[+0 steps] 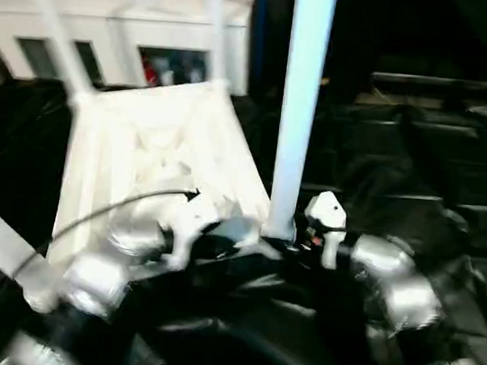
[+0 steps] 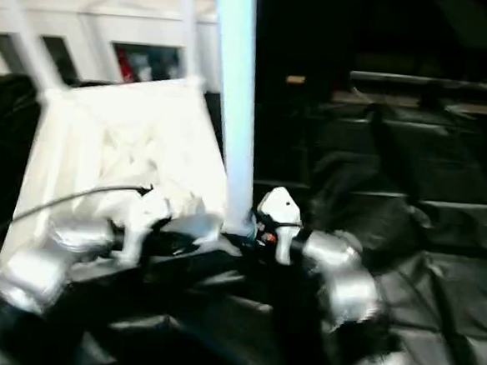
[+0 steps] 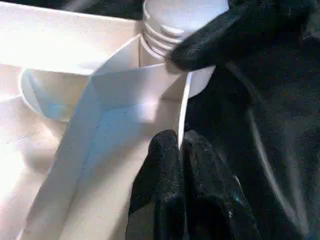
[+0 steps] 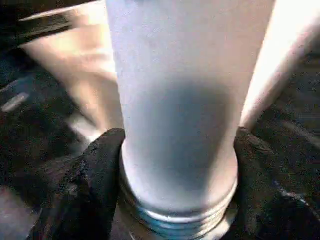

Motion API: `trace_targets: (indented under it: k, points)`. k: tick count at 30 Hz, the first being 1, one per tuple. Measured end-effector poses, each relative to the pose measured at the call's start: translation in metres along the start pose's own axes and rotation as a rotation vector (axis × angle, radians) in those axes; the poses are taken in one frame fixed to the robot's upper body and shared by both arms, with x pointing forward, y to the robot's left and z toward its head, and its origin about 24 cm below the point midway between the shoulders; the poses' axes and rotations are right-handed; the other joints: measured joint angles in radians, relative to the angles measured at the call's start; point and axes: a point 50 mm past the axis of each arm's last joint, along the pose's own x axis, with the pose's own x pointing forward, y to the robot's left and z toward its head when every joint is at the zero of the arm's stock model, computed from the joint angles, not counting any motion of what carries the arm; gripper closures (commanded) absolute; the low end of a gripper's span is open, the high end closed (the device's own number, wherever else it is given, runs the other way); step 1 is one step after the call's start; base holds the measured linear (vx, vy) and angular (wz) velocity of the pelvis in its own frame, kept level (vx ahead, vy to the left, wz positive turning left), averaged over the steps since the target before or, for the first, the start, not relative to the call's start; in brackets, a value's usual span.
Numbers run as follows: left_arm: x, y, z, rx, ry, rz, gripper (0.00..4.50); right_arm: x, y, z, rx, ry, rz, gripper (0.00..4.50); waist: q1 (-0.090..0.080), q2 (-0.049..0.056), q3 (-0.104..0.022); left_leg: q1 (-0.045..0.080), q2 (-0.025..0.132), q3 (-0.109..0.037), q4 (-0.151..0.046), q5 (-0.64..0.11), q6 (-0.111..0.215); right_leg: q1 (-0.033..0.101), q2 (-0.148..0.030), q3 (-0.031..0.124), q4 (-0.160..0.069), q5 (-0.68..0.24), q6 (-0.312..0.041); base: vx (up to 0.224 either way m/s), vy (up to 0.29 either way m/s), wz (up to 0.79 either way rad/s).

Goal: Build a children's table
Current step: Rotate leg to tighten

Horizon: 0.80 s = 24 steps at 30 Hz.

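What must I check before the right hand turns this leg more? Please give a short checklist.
1. Right hand around the near leg, both fingers against it near the threads: ok.
2. Left hand shut on the table top's rim: ok.
3. Leg upright in the corner socket: ok.
4. Threads fully in: not ok, some rings show.
5. Other legs seated: cannot tell.

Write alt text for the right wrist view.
A thick white table leg stands between the right gripper's two black fingers, its threaded end at the bottom. Behind it lies dark sheeting.
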Motion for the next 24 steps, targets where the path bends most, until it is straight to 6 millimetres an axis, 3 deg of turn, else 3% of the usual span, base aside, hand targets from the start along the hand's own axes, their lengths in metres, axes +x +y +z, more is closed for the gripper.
trace_targets:
  k: [4, 7, 8, 14, 22, 24]
  points:
    - [0.018, -0.019, 0.002, -0.086, -0.037, 0.102, 4.5, 0.007, 0.001, -0.003, 0.038, -0.003, -0.18, 1.75, -0.026, 0.003, -0.005, 0.007, -0.003, -0.001, -0.004, 0.0, 0.0, 0.006, 0.0, 0.001, -0.009, -0.003, 0.004, 0.0, 0.0, 0.0]
    - [0.026, -0.024, 0.004, -0.096, -0.04, 0.144, 4.5, 0.009, 0.001, -0.004, 0.052, 0.005, -0.237, 1.75, -0.03, 0.004, -0.005, 0.011, -0.008, -0.003, -0.008, 0.0, 0.0, 0.009, -0.001, 0.003, -0.012, -0.006, 0.011, 0.0, 0.0, 0.0]
    - [0.028, -0.026, 0.004, -0.101, -0.041, 0.156, 4.5, 0.01, 0.001, -0.005, 0.055, 0.009, -0.251, 1.19, -0.03, 0.005, -0.005, 0.011, -0.009, -0.005, -0.01, 0.0, 0.0, 0.01, -0.001, 0.003, -0.014, -0.008, 0.014, 0.0, 0.0, 0.0]
    - [0.032, -0.029, 0.006, -0.094, -0.04, 0.179, 4.5, 0.008, 0.002, -0.005, 0.06, 0.005, -0.258, 0.59, -0.034, 0.009, -0.007, 0.01, -0.014, -0.007, -0.016, 0.0, 0.001, 0.012, -0.002, 0.004, -0.03, -0.008, 0.014, 0.0, 0.0, 0.0]
    - [0.016, -0.023, 0.002, -0.024, -0.023, 0.065, 4.5, -0.013, -0.007, -0.001, -0.013, 0.039, -0.015, 0.54, -0.028, 0.006, -0.006, 0.007, -0.015, -0.007, -0.018, 0.0, 0.001, 0.007, -0.002, 0.005, -0.028, -0.007, 0.013, 0.0, 0.0, 0.0]
    - [0.008, -0.02, 0.0, -0.004, -0.014, 0.012, 4.5, -0.021, -0.01, 0.0, -0.03, 0.056, 0.075, 0.54, -0.025, -0.001, -0.004, 0.007, -0.013, -0.008, -0.018, 0.0, 0.001, 0.007, -0.001, 0.005, -0.024, -0.006, 0.012, 0.0, 0.0, 0.0]
